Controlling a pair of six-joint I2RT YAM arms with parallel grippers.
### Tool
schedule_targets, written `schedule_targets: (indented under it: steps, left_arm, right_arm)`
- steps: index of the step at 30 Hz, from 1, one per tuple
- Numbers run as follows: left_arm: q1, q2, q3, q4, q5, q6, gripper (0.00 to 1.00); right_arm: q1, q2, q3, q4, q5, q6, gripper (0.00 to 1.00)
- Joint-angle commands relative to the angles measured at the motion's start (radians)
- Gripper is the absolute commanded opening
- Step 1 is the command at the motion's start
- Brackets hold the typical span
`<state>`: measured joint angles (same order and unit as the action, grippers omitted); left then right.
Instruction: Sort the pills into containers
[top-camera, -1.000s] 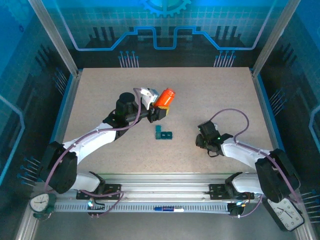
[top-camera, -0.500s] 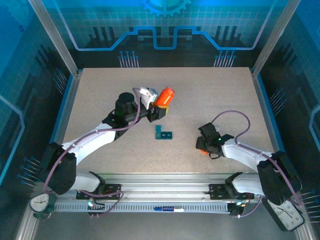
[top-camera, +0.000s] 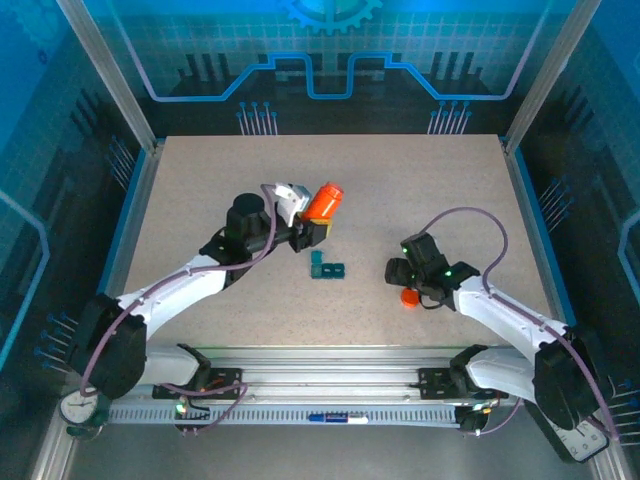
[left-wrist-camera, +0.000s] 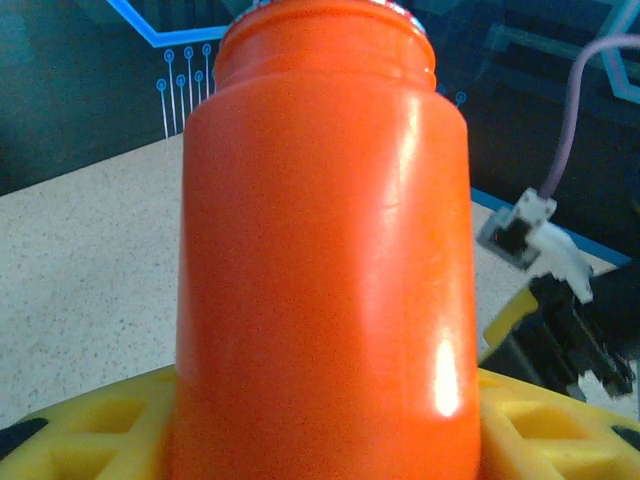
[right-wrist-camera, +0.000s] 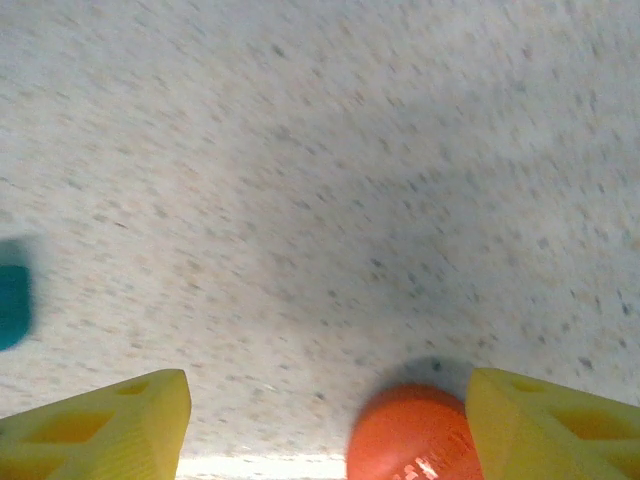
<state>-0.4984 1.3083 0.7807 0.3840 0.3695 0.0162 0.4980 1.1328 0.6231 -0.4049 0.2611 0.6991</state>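
My left gripper (top-camera: 314, 220) is shut on an orange pill bottle (top-camera: 324, 201), held above the table and tilted towards the far right. Up close the bottle (left-wrist-camera: 320, 250) stands between the yellow fingers (left-wrist-camera: 90, 425), its threaded neck bare of a cap. The dark-teal pill box, the containers (top-camera: 327, 267), lies on the table just below the bottle. My right gripper (top-camera: 400, 280) is open over the table. A round orange cap (right-wrist-camera: 412, 435) lies loose between its fingers, close to the right one (right-wrist-camera: 550, 425). The pills are out of view.
The speckled tabletop (top-camera: 420, 190) is bounded by blue rails and aluminium posts at the sides. The orange cap (top-camera: 409, 296) lies right of the pill box, whose teal edge (right-wrist-camera: 12, 305) shows far left in the right wrist view. Both arm bases sit at the near edge.
My right gripper has opened and let go of the orange cap, which now lies on the table. The left arm has shifted slightly with the bottle.
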Motion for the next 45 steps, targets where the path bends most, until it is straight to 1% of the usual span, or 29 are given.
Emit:
schedule_targets:
  steps: [1, 6, 10, 13, 18, 24, 32, 36, 41, 45]
  left_arm:
    - [0.006, -0.064, -0.032, -0.027, -0.025, -0.012, 0.0]
    - [0.006, -0.139, -0.116, -0.045, -0.069, -0.042, 0.0]
    - [0.005, -0.195, -0.171, -0.081, -0.112, -0.073, 0.0]
    - [0.003, -0.225, -0.211, -0.116, -0.13, -0.095, 0.0]
    - [-0.01, -0.264, -0.265, -0.177, -0.153, -0.135, 0.0]
    - [-0.055, -0.3, -0.313, -0.225, -0.207, -0.162, 0.0]
    - [-0.09, -0.321, -0.348, -0.253, -0.246, -0.196, 0.0]
    - [-0.102, -0.312, -0.353, -0.257, -0.254, -0.21, 0.0]
    - [-0.119, -0.298, -0.365, -0.256, -0.262, -0.228, 0.0]
    - [-0.133, -0.283, -0.371, -0.242, -0.268, -0.24, 0.0]
  right_arm:
    - [0.001, -0.003, 0.051, 0.01, -0.058, -0.079, 0.74]
    - [-0.006, 0.023, 0.064, 0.102, -0.144, -0.14, 0.75]
    - [-0.008, 0.063, 0.067, 0.165, -0.198, -0.156, 0.76]
    - [-0.007, 0.117, 0.083, 0.205, -0.248, -0.169, 0.76]
    - [-0.005, 0.257, 0.155, 0.221, -0.321, -0.192, 0.76]
    - [0.014, 0.393, 0.243, 0.233, -0.349, -0.208, 0.75]
    - [0.033, 0.496, 0.331, 0.238, -0.356, -0.22, 0.73]
    - [0.039, 0.549, 0.373, 0.228, -0.362, -0.232, 0.7]
    - [0.045, 0.601, 0.409, 0.21, -0.352, -0.248, 0.63]
    - [0.055, 0.642, 0.442, 0.178, -0.32, -0.268, 0.53]
